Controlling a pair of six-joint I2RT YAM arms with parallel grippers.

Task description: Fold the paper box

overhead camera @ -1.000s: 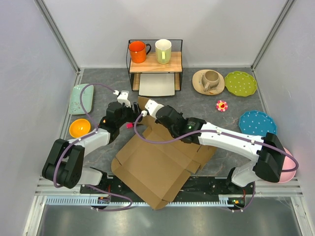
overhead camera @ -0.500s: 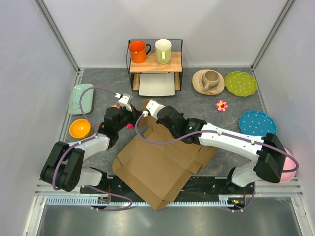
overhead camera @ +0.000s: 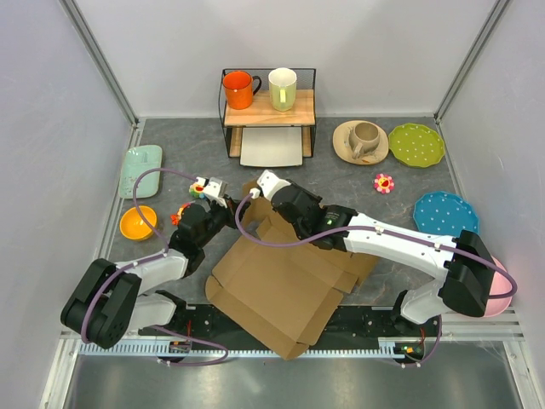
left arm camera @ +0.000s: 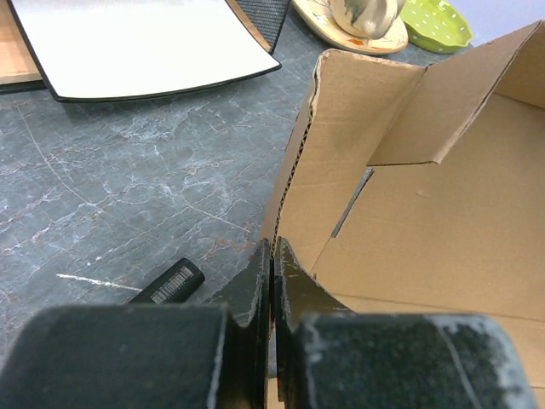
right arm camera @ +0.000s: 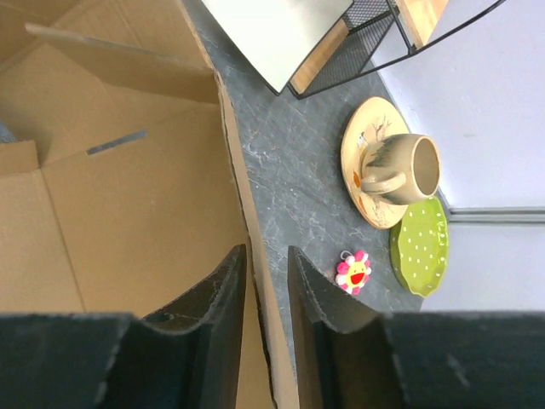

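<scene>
Paper box (overhead camera: 281, 290) lies open and mostly flat in the near middle of the table (overhead camera: 358, 183), with its near corner hanging over the rail. Against the views from a second ago, we see that the whole sheet now sits a little further to the right and nearer to the bases. Its far-left wall stands up off the table.

Our left arm shows the bigger change. A second ago its gripper was open, and now it is shut at the box's far-left corner. The right arm has hardly shifted and reaches across to the same far edge.

The left gripper (left arm camera: 272, 243) is clamped on the raised wall. In its wrist view the fingers are almost together, with the corrugated edge pinched between them. The right gripper (right arm camera: 266, 250) straddles the neighbouring wall, one finger on each side. The gap looks wider than the board, so we cannot tell whether it is pressing.

We judge that the left arm now has hold of the far wall, so standing it up along its crease can begin. Most of the folding is not yet done.

A white tray (left arm camera: 128, 43) lies just beyond the corner, and a small black stick (left arm camera: 166, 285) rests on the table beside the left fingers.
</scene>
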